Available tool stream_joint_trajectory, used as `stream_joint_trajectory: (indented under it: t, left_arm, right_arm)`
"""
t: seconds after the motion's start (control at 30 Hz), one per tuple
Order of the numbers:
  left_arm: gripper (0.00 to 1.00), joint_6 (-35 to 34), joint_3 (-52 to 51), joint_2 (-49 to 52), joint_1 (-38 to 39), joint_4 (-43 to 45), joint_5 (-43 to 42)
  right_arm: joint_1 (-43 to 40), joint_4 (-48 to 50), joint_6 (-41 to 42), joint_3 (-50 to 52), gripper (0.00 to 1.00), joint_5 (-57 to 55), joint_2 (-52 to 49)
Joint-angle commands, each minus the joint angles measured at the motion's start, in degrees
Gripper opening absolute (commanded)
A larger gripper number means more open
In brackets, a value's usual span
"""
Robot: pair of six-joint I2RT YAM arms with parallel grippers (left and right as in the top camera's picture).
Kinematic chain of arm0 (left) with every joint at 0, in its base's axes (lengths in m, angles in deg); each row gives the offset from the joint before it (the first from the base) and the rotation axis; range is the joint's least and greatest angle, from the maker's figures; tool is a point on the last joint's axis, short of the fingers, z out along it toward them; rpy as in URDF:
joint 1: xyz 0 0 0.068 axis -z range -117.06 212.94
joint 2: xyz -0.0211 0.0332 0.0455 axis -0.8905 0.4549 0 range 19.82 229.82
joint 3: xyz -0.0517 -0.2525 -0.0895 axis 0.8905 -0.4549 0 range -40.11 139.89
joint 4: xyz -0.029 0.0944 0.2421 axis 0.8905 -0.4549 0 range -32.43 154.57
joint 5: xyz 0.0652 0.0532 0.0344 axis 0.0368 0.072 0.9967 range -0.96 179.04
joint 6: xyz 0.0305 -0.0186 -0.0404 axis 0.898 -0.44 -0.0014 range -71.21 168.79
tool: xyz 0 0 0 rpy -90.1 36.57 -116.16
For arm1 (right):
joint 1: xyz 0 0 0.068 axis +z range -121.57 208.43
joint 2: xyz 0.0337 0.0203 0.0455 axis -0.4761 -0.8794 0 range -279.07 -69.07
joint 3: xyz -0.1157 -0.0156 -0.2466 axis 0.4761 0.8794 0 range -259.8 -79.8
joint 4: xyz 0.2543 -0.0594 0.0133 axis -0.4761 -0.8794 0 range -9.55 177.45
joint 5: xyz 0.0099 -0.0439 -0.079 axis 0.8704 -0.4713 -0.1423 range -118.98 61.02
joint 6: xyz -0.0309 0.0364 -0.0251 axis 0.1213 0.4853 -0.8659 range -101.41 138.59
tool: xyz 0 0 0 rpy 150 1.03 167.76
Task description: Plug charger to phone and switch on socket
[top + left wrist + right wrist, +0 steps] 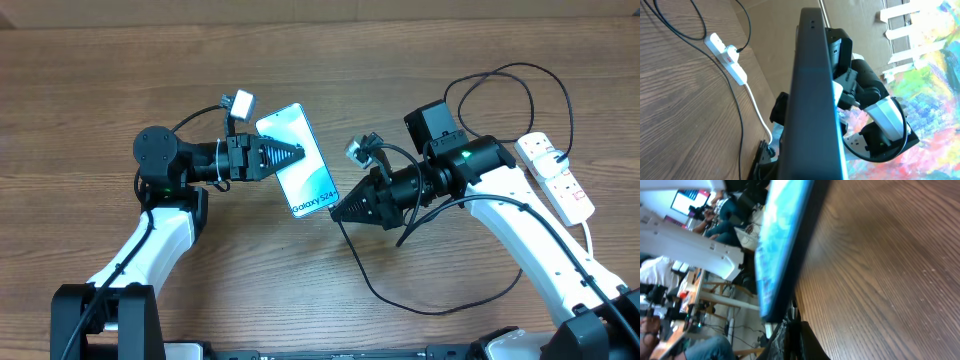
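The phone, light blue screen with "Galaxy S24" text, is held off the table by my left gripper, which is shut on its side. It shows edge-on in the left wrist view and as a blue screen in the right wrist view. My right gripper is shut on the charger's plug tip, which sits at the phone's bottom edge. I cannot tell whether it is seated. The black charger cable loops over the table to the socket, a white power strip at the far right.
A black box is part of the right arm. The socket and its thick white cord also show in the left wrist view. The wooden table extends to the left and back.
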Motion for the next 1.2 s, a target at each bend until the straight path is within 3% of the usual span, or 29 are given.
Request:
stream_joint_trajectory:
  t: [0.0,0.9,1.17]
  left_arm:
    - [0.04,-0.2,0.5,-0.2,-0.2,0.5,-0.3]
    - [0.04,1.9,0.5,-0.2,-0.1,0.5,-0.2]
    - [0.04,1.8,0.5,-0.2,-0.1,0.5,0.0]
  right_arm:
    - [1.1,0.6,6.9,0.0,0.04,-1.3,-0.1]
    - [2.6,0.3,6.9,0.0,0.04,6.0,-0.1]
    - [2.6,4.7,11.6,0.0,0.04,5.9,-0.1]
